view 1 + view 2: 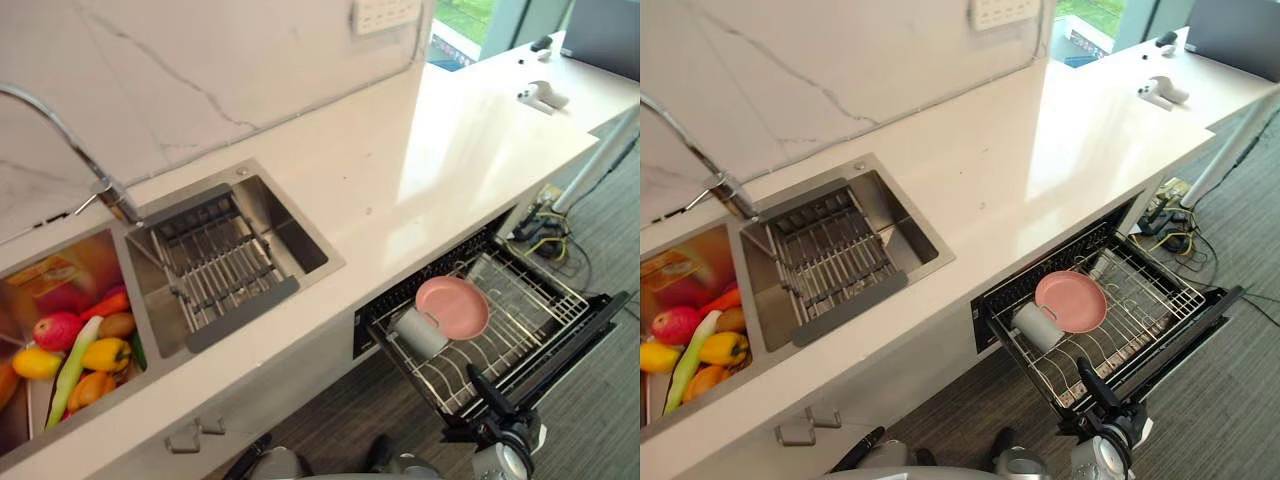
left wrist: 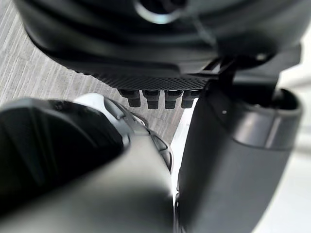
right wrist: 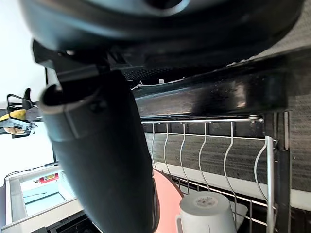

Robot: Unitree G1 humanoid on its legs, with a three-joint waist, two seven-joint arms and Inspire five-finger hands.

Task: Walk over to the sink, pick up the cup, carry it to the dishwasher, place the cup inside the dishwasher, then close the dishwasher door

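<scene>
My R hand (image 3: 102,160) over front edge of dishwasher rack (image 1: 525,310), open and empty, white cup (image 1: 418,333) in rack just past hand, apart from it, beside pink plate (image 1: 455,305), L hand (image 2: 228,155) open and empty

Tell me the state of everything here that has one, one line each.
Black dishwasher drawer: pulled open.
White ceramic cup: in its wire rack, not held.
Pink round plate: in the rack, beside the cup.
Curved chrome tap: off.
Right hand: at the drawer's front edge.
Left hand: holding nothing.
</scene>
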